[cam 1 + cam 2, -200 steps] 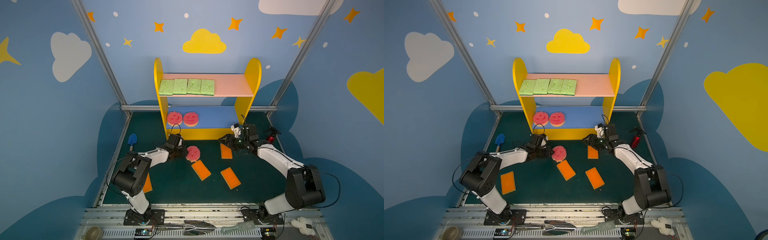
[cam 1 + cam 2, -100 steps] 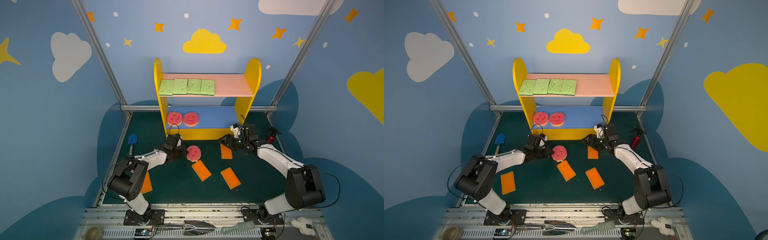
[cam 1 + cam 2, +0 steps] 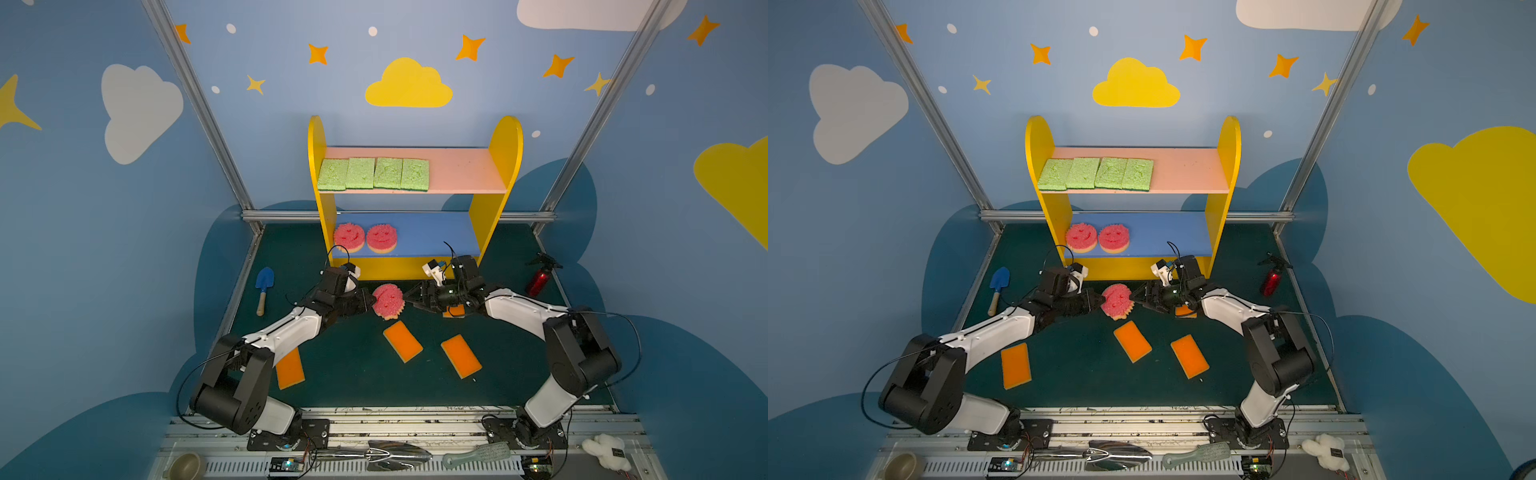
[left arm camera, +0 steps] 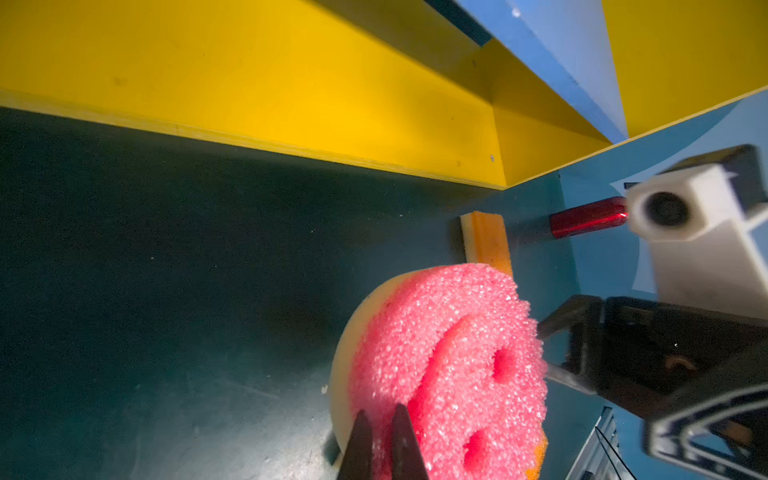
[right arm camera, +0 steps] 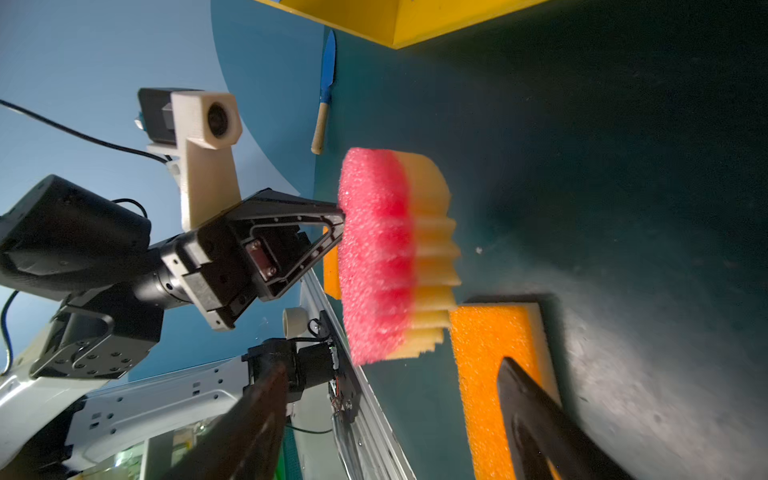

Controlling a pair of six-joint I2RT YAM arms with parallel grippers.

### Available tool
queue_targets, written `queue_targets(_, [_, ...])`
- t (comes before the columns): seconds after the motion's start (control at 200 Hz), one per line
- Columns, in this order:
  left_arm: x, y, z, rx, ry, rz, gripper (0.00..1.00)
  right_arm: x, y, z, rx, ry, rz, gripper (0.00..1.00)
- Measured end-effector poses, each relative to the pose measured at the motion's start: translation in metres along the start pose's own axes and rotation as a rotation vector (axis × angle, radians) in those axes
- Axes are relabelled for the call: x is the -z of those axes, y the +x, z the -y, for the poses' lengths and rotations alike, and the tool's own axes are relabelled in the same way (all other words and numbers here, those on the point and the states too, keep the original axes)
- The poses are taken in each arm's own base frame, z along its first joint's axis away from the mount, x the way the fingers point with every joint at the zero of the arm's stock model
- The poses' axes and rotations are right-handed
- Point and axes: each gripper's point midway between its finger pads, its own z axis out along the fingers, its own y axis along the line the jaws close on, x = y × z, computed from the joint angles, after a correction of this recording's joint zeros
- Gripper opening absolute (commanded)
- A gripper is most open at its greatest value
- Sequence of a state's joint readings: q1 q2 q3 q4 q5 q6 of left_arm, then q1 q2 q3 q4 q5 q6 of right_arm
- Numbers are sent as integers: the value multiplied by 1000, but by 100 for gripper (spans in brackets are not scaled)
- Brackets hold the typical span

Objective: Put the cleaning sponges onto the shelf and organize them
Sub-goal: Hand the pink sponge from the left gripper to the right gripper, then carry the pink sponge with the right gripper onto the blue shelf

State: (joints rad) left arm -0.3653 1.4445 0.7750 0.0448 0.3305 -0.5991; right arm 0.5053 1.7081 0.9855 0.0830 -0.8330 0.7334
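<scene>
Down in front of the shelf [image 3: 505, 137], the left gripper [image 3: 367, 302] is pinched tight on the rim of a pink smiley sponge [image 3: 388, 301]. It's tipped up on its edge, and honestly I can't tell if its bottom touches the green mat [image 3: 353, 374]. Facing it from the other side, the right gripper [image 3: 412, 300] has its jaws spread wide with nothing in them, tips just beside the sponge. Right under that gripper lies an orange sponge [image 3: 454, 311], mostly hidden. A second orange sponge [image 3: 402, 340] and a third orange sponge [image 3: 461, 356] lie flat on the mat nearer the front, and a fourth orange sponge [image 3: 290, 368] sits partly under the left arm. Up on the shelf, four green sponges [image 3: 374, 173] are lined up side by side on the pink top board [image 3: 461, 170], and two pink smileys [image 3: 349, 237] sit next to each other at the left end of the blue middle board [image 3: 432, 235]. A blue trowel [image 3: 263, 286] lies by the left wall, and a red spray bottle [image 3: 539, 280] stands right of the shelf.
</scene>
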Motion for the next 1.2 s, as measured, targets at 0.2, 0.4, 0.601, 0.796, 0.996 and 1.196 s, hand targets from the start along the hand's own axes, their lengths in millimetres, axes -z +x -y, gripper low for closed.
queue_targets(0.2, [8, 1, 2, 18, 21, 10, 3, -17, 2, -8, -22, -66, -38, 61])
queue_targets(0.4, [7, 3, 1, 41, 35, 1, 3, -21, -1, -16, -28, -104, -42, 49])
queue_targets(0.601, [5, 5, 2, 59, 56, 2, 26, -25, -2, -13, -56, -112, -50, 26])
queue_targets(0.796, [5, 4, -10, 77, 25, 12, 99, -20, -11, -16, -48, -120, -32, 25])
queue_targets(0.996, [15, 10, -5, 47, 26, 33, 99, -15, -17, -15, -49, -109, -9, 24])
queue_targets(1.196, [21, 24, -16, 43, -5, 45, 99, 20, -45, -22, -25, -81, 121, 25])
